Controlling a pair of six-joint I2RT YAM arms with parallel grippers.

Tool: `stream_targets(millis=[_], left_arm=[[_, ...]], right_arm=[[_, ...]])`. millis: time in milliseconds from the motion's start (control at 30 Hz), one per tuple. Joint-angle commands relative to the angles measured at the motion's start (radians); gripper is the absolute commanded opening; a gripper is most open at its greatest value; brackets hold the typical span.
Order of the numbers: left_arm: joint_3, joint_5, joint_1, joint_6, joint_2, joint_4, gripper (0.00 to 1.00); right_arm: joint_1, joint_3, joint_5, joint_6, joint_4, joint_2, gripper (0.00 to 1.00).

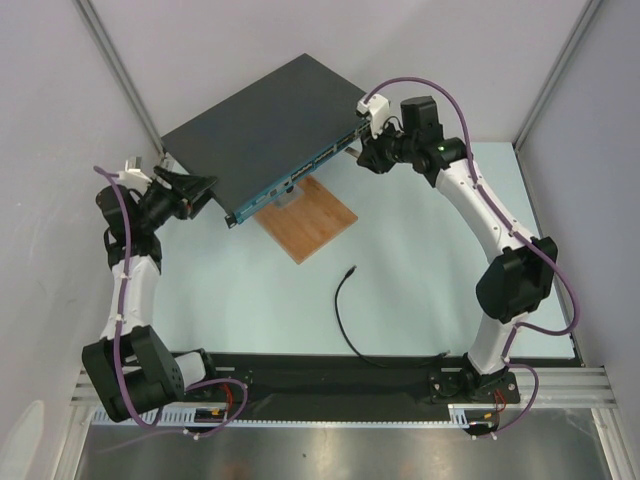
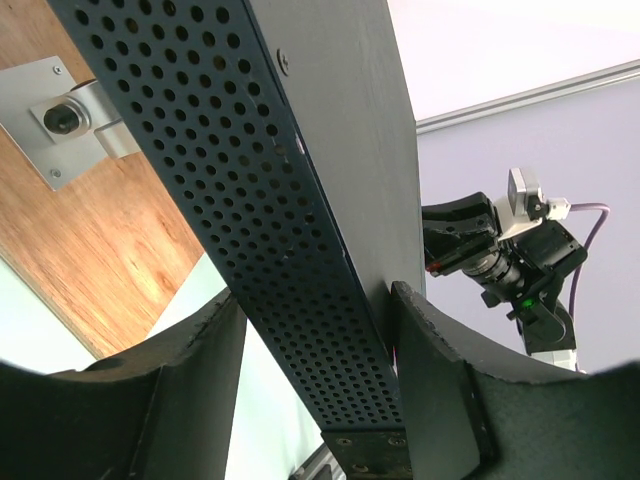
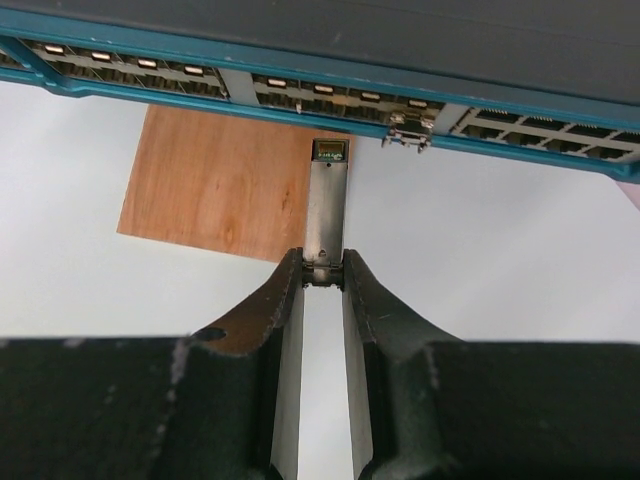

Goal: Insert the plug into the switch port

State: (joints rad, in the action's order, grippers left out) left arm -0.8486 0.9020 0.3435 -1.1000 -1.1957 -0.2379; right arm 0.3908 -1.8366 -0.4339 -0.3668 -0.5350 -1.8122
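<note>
- Right gripper (image 3: 323, 268) pinches grey metal module (image 3: 325, 200), switch (image 3: 300, 30) at 12 o'clock.
- Left gripper (image 2: 318, 295) straddles switch end; grip unclear.
- Plug (image 1: 351, 269) lies free, 6 o'clock of board (image 1: 310, 222).

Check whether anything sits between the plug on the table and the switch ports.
Only the flat wooden board lies between plug and port row. At the row's right-hand end, the right gripper holds a grey metal piece pointed at it.

The plug (image 1: 351, 270) is too small to show any detail.
</note>
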Motion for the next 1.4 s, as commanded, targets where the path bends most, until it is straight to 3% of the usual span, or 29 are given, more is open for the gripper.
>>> stream_targets(millis=[0,533,1367], left_arm=[[-0.049,-0.029,-0.017,0.028,-0.024,-0.052,0.0],[-0.058,-0.035,-0.018,0.037,-0.021,-0.028,0.0],[-0.053,-0.043,-0.017,0.034,-0.022,-0.032,0.0]], right_arm=[[-0.009,-0.056,-0.025,-0.003,-0.014,0.057,0.0],[-0.004,-0.099,-0.011,0.034,-0.016,0.042,0.0],[0.023,0.046,0.124,0.181,0.09,0.103,0.0]])
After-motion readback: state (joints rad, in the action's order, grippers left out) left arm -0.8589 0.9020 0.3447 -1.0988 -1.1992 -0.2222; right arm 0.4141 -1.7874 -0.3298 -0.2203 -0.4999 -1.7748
